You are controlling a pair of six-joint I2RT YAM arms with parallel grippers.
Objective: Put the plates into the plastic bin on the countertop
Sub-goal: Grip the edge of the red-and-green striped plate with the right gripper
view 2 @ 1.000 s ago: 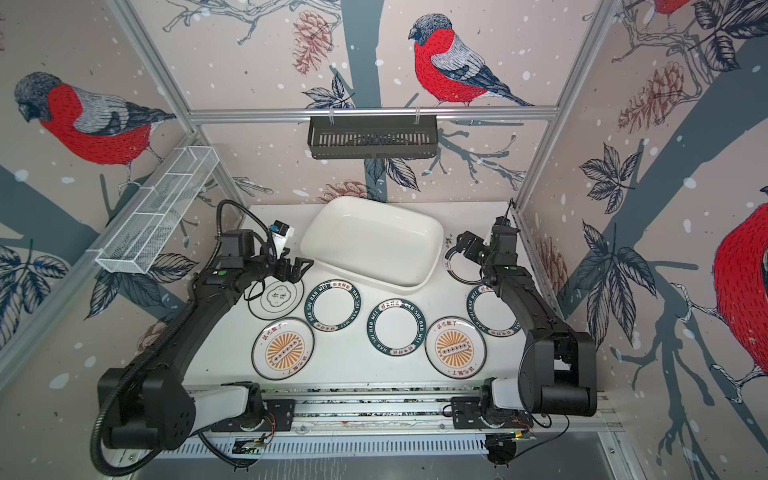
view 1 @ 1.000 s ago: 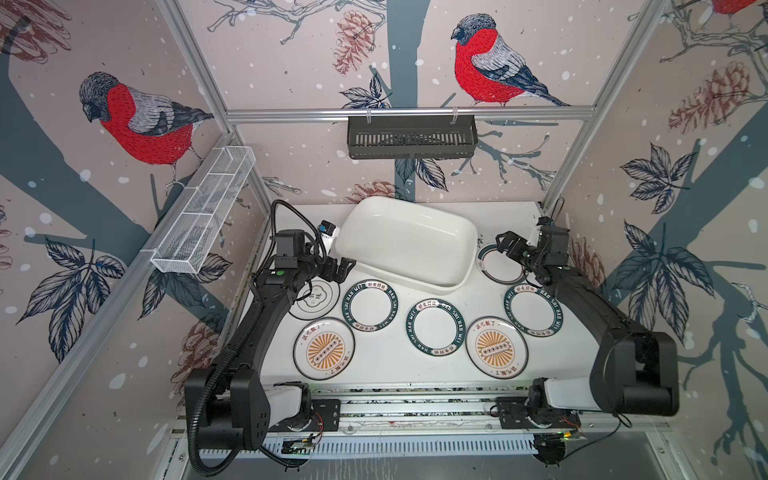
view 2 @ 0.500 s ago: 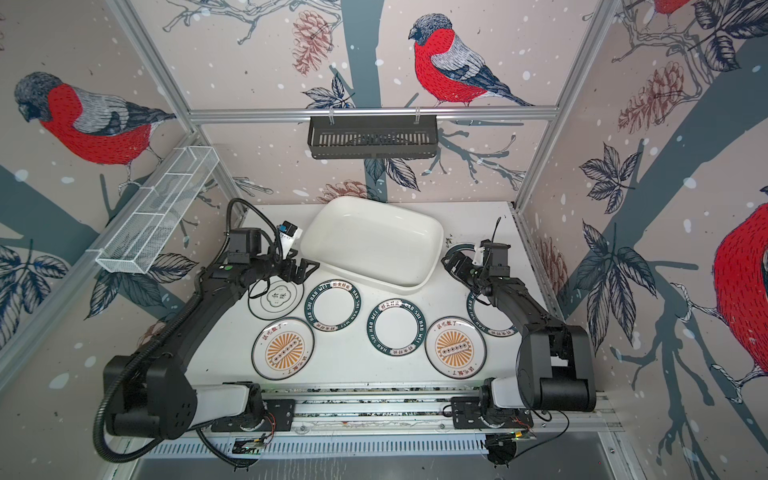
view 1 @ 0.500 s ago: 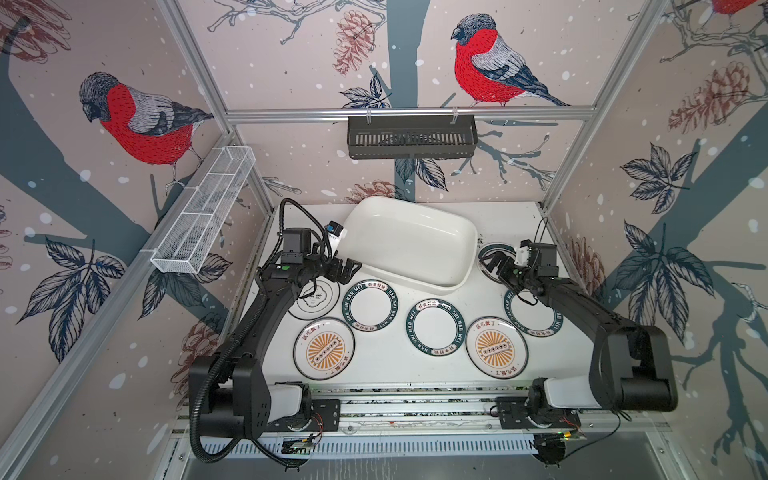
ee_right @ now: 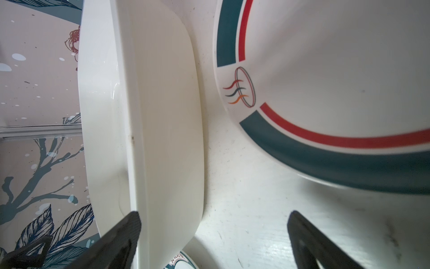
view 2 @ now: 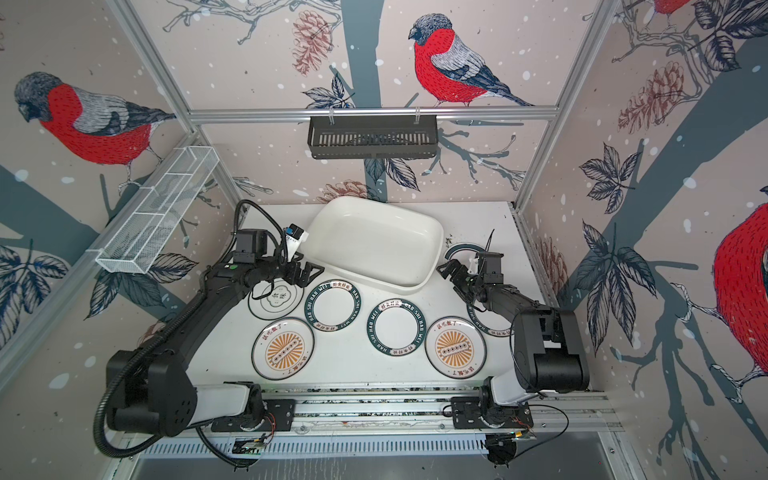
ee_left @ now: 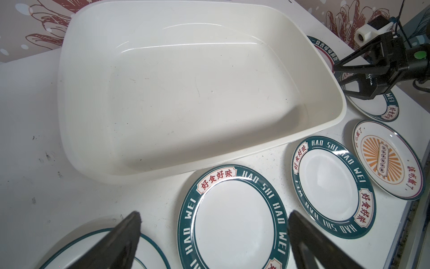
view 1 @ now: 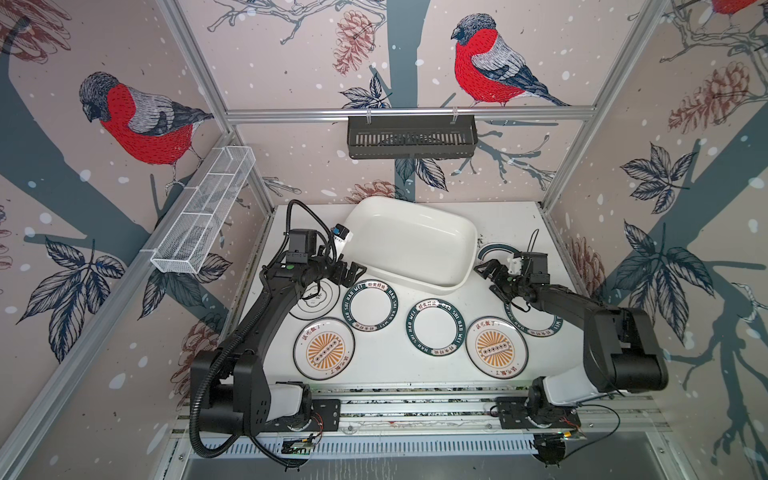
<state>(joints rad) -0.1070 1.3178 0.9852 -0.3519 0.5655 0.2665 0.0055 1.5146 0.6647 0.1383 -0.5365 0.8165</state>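
The white plastic bin (view 1: 415, 245) (ee_left: 174, 93) lies empty at the back of the countertop (view 1: 390, 365). Several plates lie flat in front of it and beside it: two with green lettered rims (view 1: 371, 305) (view 1: 439, 327), two with orange sunbursts (view 1: 324, 349) (view 1: 496, 347), and a quatrefoil one (view 1: 318, 297) under my left arm. My left gripper (view 1: 353, 272) (ee_left: 214, 216) hangs open over the nearest green-rimmed plate (ee_left: 232, 221). My right gripper (view 1: 484, 270) (ee_right: 214, 219) is open at the bin's right end (ee_right: 158, 116), next to a green-and-red-rimmed plate (ee_right: 325, 81).
A black slatted basket (view 1: 411, 137) hangs on the back rail. A white wire-mesh basket (view 1: 203, 216) hangs on the left rail. Another green-rimmed plate (view 1: 540, 328) lies partly under my right arm. Aluminium rails (view 1: 415, 407) edge the front.
My right gripper has come down and forward, toward the bin's right end. My left gripper has shifted slightly right along the bin's front wall. Both have stayed open.
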